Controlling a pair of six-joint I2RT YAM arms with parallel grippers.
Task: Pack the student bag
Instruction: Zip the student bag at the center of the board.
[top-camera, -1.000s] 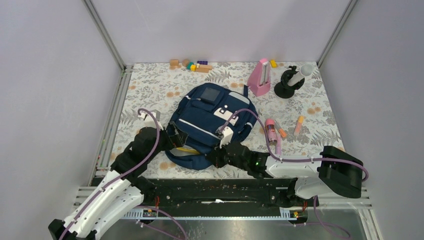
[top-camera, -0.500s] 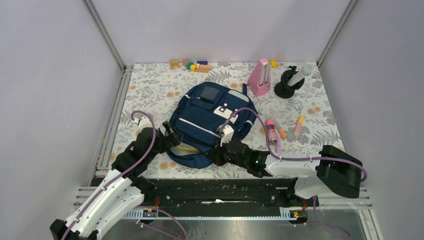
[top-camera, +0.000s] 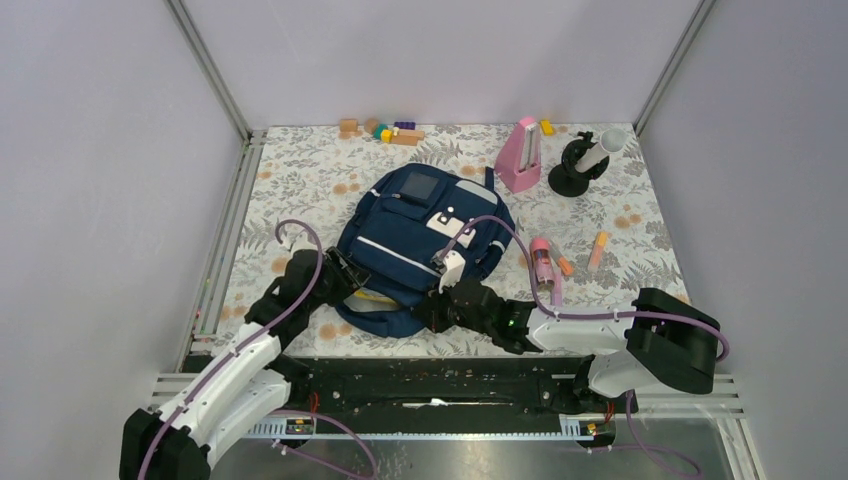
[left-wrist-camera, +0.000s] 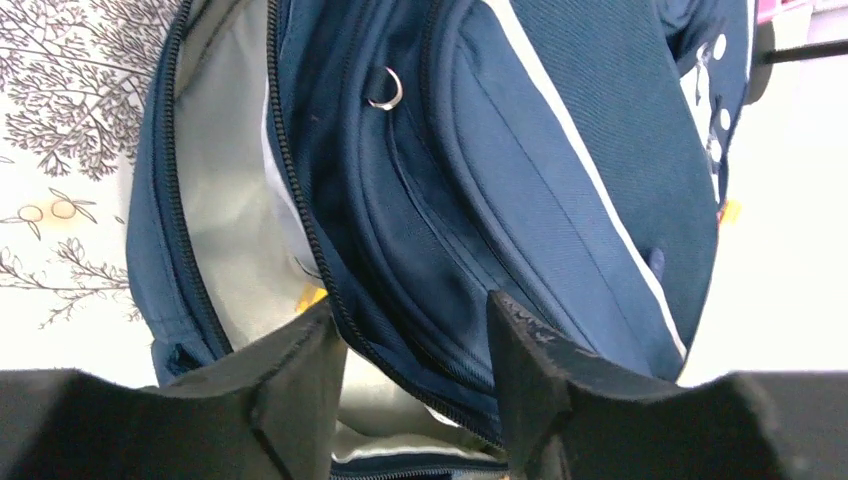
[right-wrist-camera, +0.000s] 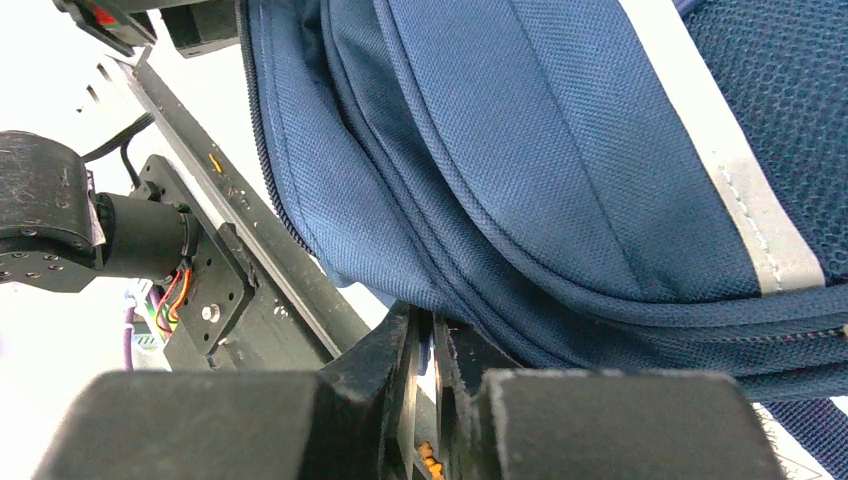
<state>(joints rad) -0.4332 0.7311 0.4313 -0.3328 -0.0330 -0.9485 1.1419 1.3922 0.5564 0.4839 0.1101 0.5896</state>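
The student bag (top-camera: 420, 235), navy with thin white stripes, lies in the middle of the floral mat with its main zip open toward the arms. Its grey lining (left-wrist-camera: 225, 200) shows, and something yellow (left-wrist-camera: 312, 296) lies inside. My left gripper (top-camera: 345, 280) is at the bag's near left edge. Its jaws (left-wrist-camera: 415, 310) have narrowed around the top flap's zipper edge, and the fabric spans from one finger to the other. My right gripper (top-camera: 430, 310) is at the bag's near edge, shut (right-wrist-camera: 428, 318) on a thin fold of the bag's fabric (right-wrist-camera: 560, 150).
A pink metronome-shaped object (top-camera: 520, 155) and a black stand with a white cup (top-camera: 578, 165) stand at the back right. A pink tube (top-camera: 541, 258) and orange markers (top-camera: 598, 248) lie right of the bag. Coloured blocks (top-camera: 385, 130) sit at the back edge.
My left arm has moved down at the bag's open edge, and its jaws have narrowed from wide open onto the flap. The right arm has stayed put.
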